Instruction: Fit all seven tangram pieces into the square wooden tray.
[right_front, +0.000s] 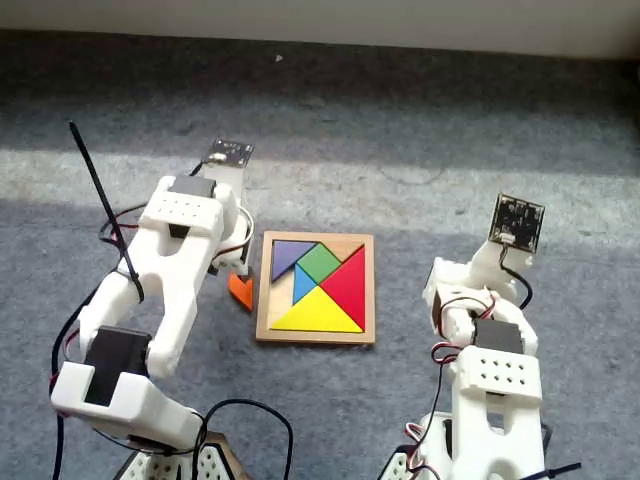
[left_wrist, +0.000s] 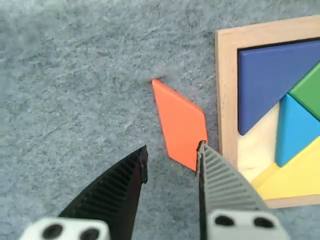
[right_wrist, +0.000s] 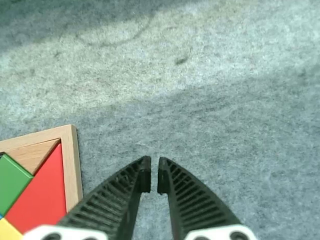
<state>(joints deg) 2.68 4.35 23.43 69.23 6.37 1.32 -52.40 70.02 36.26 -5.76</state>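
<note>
You won't find any readable text, number or sign here, not even on the tray; any print on the board at the right is too small to read.

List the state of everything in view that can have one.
wooden tray, partly filled, bare wood gaps showing.
orange piece, flat on the carpet, outside the tray.
left gripper, open, over one end of the orange piece.
right gripper, shut, empty, over the carpet beside the tray.
</note>
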